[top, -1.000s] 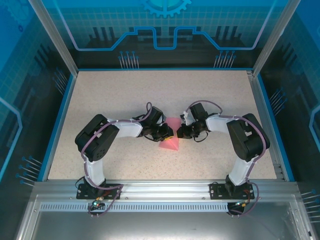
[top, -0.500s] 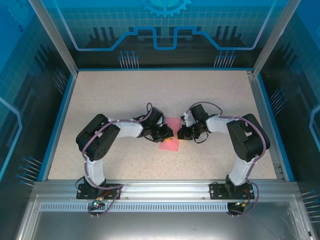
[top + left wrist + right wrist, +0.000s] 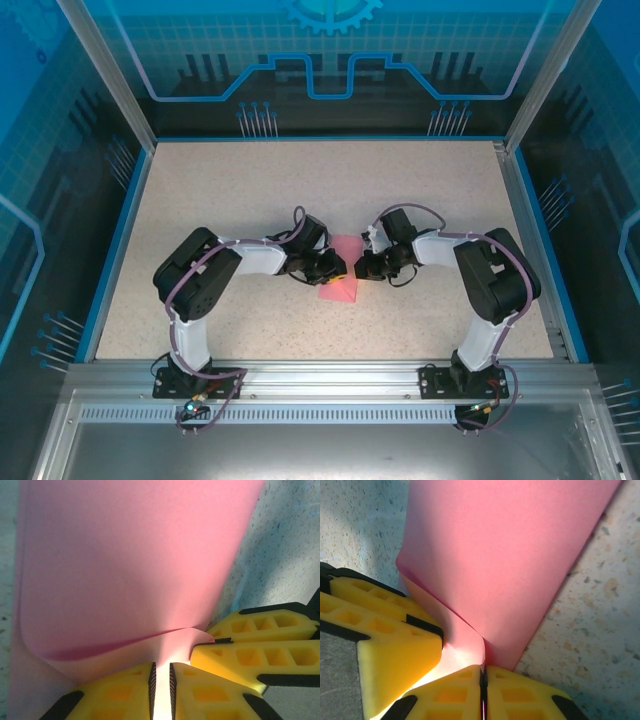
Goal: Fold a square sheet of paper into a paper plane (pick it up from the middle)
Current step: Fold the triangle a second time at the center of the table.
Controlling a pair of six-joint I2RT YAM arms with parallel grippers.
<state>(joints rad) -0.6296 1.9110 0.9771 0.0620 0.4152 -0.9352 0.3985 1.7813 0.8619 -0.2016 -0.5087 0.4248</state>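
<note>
The square sheet of paper (image 3: 340, 288) is pink and folded, lying mid-table between both grippers. In the left wrist view the paper (image 3: 125, 565) curls up over a crease. My left gripper (image 3: 161, 666) is slightly open over a pale flap of it, a thin slit showing between the pads. My right gripper (image 3: 483, 669) is shut tight on the paper's (image 3: 510, 555) folded edge. The two grippers meet almost tip to tip, left gripper (image 3: 338, 268) and right gripper (image 3: 360, 268). The right gripper's yellow fingers (image 3: 260, 647) touch the flap beside mine.
The speckled beige table (image 3: 220, 190) stretches around the arms, bounded by a blue rim (image 3: 118, 240) and clear walls. The left gripper's yellow fingers (image 3: 385, 630) crowd the left of the right wrist view.
The paper's near end has changed from a sharp point to a blunter, squarer outline. Both arms have barely moved.
</note>
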